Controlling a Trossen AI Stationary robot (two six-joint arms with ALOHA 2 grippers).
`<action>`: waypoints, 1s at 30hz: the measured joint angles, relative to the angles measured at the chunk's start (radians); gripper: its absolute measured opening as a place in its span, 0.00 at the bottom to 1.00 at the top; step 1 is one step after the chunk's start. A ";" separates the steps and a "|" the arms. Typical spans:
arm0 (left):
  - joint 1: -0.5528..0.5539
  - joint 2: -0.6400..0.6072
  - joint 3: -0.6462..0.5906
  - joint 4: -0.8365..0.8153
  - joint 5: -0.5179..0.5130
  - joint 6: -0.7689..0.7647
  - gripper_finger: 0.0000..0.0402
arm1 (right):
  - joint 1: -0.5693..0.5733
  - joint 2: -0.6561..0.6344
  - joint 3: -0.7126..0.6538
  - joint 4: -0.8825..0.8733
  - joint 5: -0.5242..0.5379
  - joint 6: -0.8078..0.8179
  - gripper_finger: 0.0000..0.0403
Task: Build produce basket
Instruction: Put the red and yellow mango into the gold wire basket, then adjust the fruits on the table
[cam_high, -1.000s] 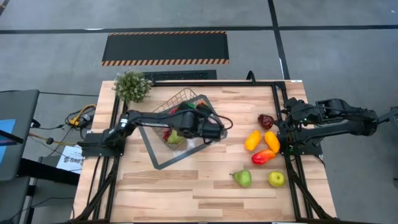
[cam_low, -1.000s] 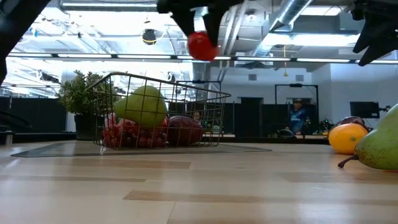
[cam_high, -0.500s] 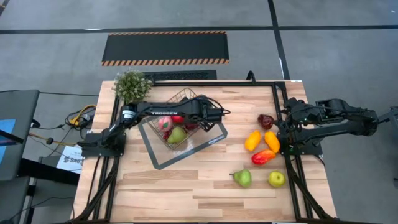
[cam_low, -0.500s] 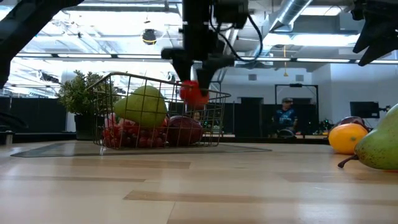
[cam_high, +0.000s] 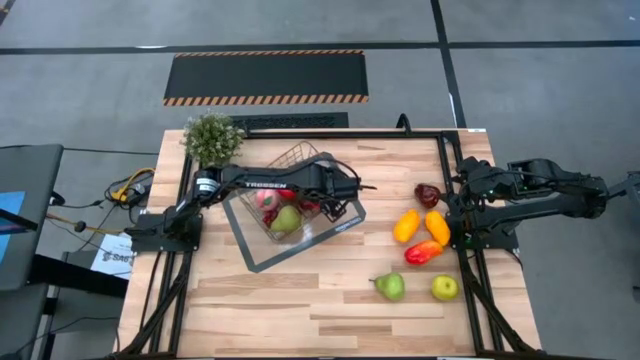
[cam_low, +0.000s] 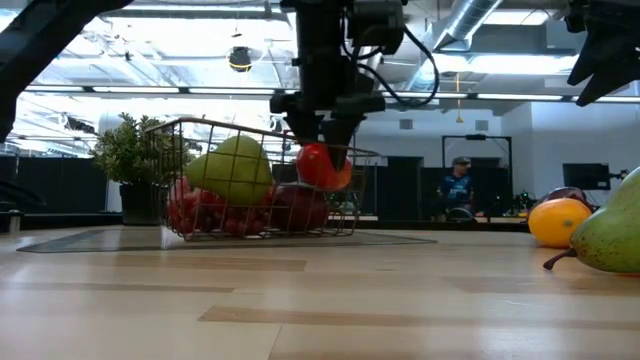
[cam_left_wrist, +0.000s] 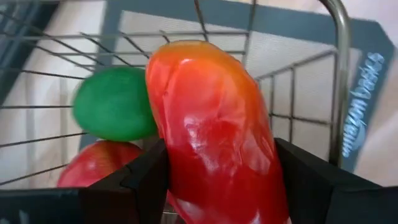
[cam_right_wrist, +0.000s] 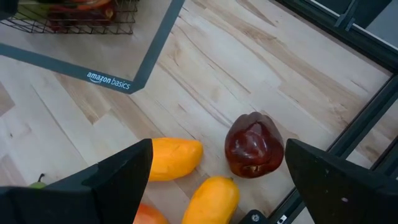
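Your left gripper (cam_low: 322, 150), center frame, pinches a red pepper (cam_left_wrist: 214, 134) inside the basket (cam_high: 300, 158); your right gripper's (cam_right_wrist: 217, 180) jaws are spread at right.

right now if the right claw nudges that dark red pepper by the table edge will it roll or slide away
Probably wobbles rather than rolls: the dark red pepper looks lumpy and lobed. Its glossy skin suggests hard, light plastic, so it may skid on the smooth wooden table.

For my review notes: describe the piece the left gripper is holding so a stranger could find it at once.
Find the wire basket at the table's middle. The left gripper hangs over its right end, shut on a red-orange pepper. It is the only piece held between dark fingers; the rest lie in the basket or on the table.
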 joint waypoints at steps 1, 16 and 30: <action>-0.003 0.000 0.000 0.002 0.007 0.006 0.56 | 0.000 0.000 0.000 0.000 0.000 0.000 0.96; -0.011 -0.070 -0.001 0.005 0.019 0.048 0.63 | 0.000 0.000 0.000 0.000 0.000 -0.002 0.96; -0.007 -0.068 0.000 0.001 -0.020 0.077 0.92 | 0.000 0.000 0.000 0.000 0.001 -0.010 0.96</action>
